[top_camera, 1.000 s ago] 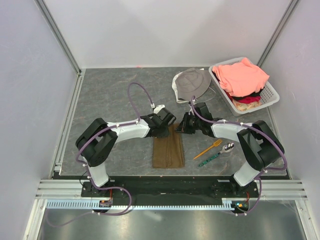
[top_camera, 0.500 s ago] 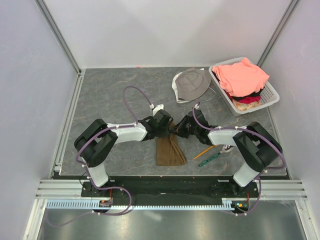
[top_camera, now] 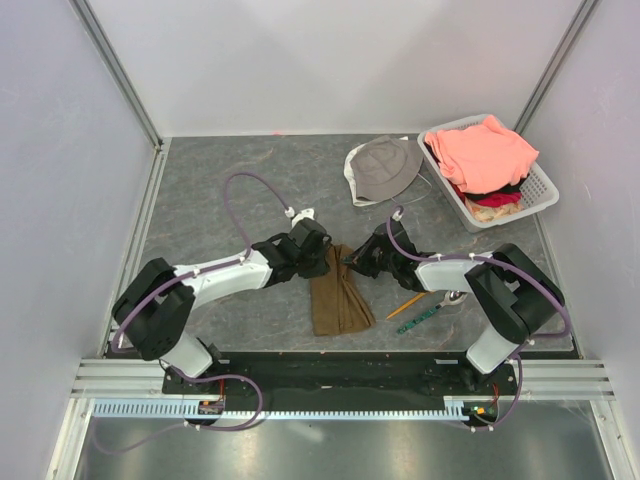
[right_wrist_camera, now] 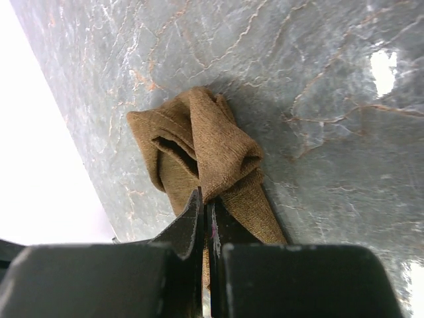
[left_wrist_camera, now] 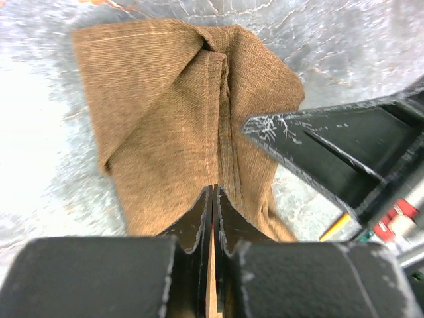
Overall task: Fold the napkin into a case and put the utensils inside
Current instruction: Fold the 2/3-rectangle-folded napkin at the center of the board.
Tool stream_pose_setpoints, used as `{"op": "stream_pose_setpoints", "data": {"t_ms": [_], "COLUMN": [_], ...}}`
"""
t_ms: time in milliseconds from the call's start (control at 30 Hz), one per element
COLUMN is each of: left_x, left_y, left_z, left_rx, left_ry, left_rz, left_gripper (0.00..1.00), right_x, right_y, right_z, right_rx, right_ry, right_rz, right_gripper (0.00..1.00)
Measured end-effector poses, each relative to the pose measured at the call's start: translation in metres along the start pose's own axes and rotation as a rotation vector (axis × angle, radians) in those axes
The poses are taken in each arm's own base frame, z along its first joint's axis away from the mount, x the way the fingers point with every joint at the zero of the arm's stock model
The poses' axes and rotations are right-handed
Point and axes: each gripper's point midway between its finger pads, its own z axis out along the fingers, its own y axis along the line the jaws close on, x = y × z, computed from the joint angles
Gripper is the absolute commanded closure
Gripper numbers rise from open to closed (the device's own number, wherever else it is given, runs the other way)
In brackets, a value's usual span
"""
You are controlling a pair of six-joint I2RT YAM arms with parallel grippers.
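Your left gripper (left_wrist_camera: 213, 200) holds nothing, and your right gripper (right_wrist_camera: 205, 204) pinches the far end of the brown napkin (top_camera: 338, 300).

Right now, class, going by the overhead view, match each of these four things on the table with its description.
Things:
1. napkin
2. fork
3. bucket hat
4. basket

Descriptions:
a. white, holding pink clothes
b. brown, folded narrow
c. grey, beside the basket
d. orange, to the right of the napkin

Pairs: 1-b; 2-d; 3-c; 4-a
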Motion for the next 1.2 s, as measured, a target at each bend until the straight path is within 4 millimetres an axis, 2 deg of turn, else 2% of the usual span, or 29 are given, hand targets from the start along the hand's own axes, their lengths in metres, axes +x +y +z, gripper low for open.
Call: {"op": "stream_pose_setpoints", "data": {"t_ms": [167, 400, 767, 933, 1200], "left_x": [-0.001, 0.023, 0.02, 0.02, 0.02], "left_y": [0.015, 0.04, 0.02, 0.019, 0.021], "left_z": [-0.005, 0.019, 0.031, 0.032, 0.03], "left_rx": [-0.022, -0.102, -0.027, -0.016, -0.008], "left_ry": [-0.009, 0.058, 0.03, 0.022, 0.011], "left_rz": [-0.017, -0.013, -0.042, -0.044, -0.042], "left_gripper": [0.97, 0.98, 0.98, 0.98, 0.97], "right_x": [-0.001, -0.003, 0.019, 0.03, 0.027], "right_y": [-0.002, 0.005, 0.027, 0.018, 0.017], "right_z": [-0.001, -0.003, 0.006, 0.018, 0.027], "right_rx": [0.013, 0.032, 0.044, 0.085, 0.073], "right_ry": [-0.004, -0.016, -0.025, -0.035, -0.08], "right_rz": [-0.004, -0.017, 0.002, 0.057, 0.086], "right_gripper": [1.0, 1.0, 1.0, 1.0, 1.0]}}
